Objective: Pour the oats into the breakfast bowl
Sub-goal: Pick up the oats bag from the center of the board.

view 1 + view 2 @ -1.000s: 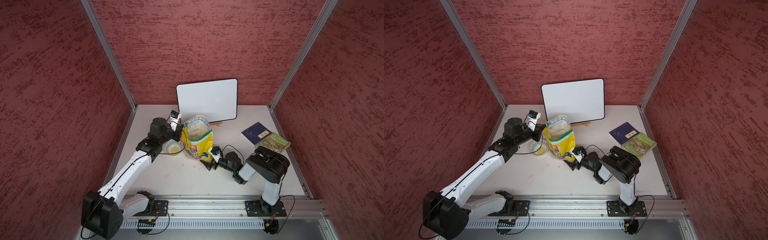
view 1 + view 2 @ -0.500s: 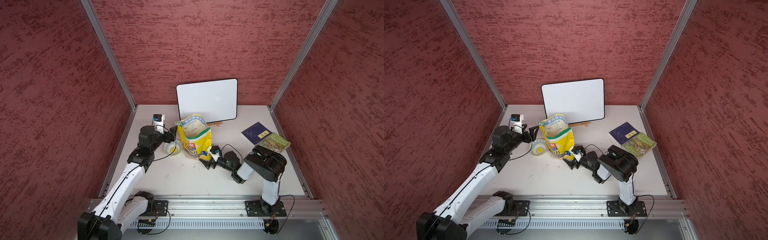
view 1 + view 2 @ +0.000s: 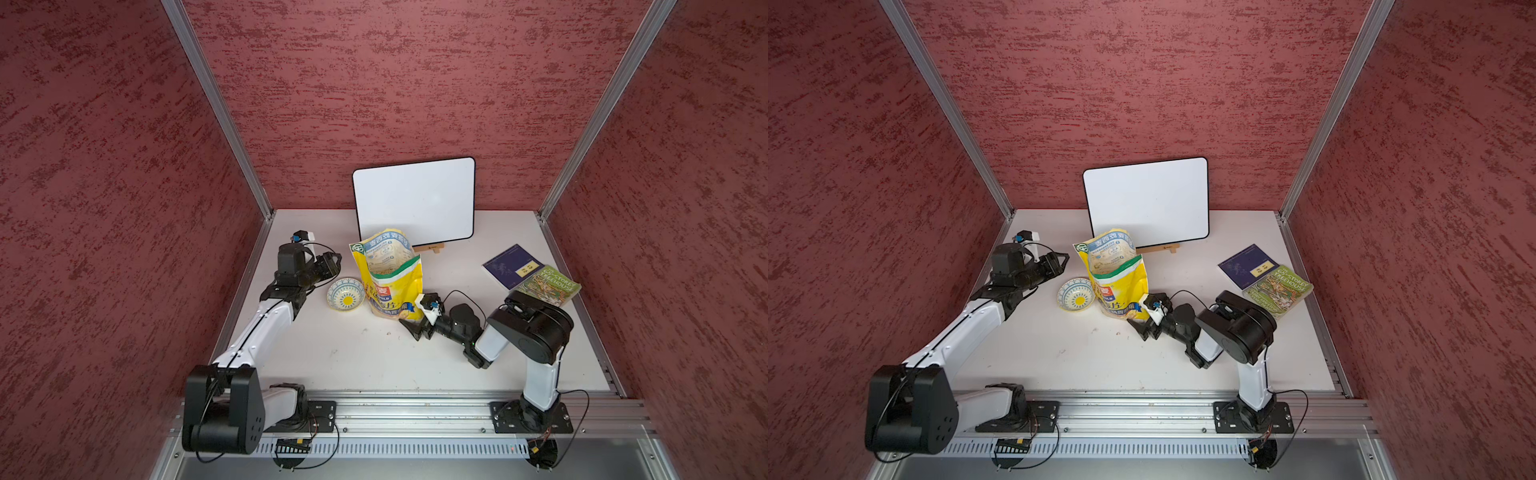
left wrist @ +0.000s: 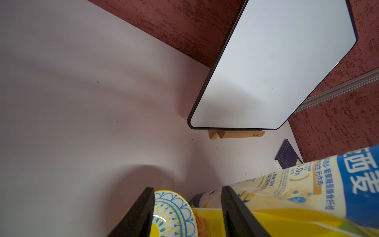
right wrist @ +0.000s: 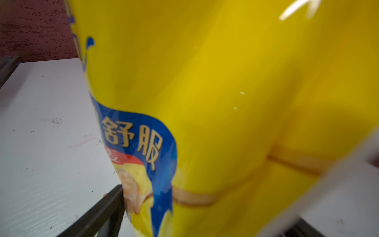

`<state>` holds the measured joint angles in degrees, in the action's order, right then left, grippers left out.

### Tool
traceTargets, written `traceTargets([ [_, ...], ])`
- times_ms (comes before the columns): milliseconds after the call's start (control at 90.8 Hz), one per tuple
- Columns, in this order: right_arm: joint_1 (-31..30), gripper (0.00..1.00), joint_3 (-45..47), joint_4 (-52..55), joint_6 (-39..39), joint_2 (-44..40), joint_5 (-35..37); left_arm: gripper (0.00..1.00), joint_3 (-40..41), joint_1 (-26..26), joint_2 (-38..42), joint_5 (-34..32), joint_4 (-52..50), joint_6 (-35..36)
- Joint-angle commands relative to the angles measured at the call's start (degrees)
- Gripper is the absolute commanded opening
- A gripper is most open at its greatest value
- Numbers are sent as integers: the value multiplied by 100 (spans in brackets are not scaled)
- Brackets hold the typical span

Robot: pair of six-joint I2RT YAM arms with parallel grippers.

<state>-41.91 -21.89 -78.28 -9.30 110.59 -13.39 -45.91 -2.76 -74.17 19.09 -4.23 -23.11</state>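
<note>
The pouring has not begun, as I judge it. The breakfast bowl is empty; its yellow flower centre shows clearly. The step in hand is taking hold of the yellow pouch.

The pouch stands upright near the middle of the table, in front of the whiteboard. Its mouth is open at the top, and the oats show pale inside. The bowl sits just beside the pouch on its left side. Whether the two touch, I cannot tell.

The left gripper hangs just behind the bowl and slightly to its left, well above the table. In the left wrist view its fingers are spread, with nothing between them.

The right gripper lies low at the near right bottom corner of the pouch. In the right wrist view the pouch fills the space between its widely spread fingers. Whether the pads already press on the foil, I cannot tell.

Two books lie at the far right, well apart from the work.

The next move probably calls for a firm grip on the soft pouch. Then it must be lifted and tipped to the left, with the mouth over the small bowl. The tilt should be slow, because fine flakes can rush out and miss.
</note>
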Motion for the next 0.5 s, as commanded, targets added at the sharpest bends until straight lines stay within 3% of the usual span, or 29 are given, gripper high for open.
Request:
traceTargets([
  [0, -58, 99, 66, -214, -10, -57, 104, 56, -550, -278, -496, 203, -435, 133],
  [231, -63, 99, 90, -211, 13, -114, 110, 53, -1803, -666, -1715, 210, -1920, 641],
  [485, -74, 99, -11, -215, 84, 0, 52, 43, -2686, -806, -2587, 880, -2807, 1040],
])
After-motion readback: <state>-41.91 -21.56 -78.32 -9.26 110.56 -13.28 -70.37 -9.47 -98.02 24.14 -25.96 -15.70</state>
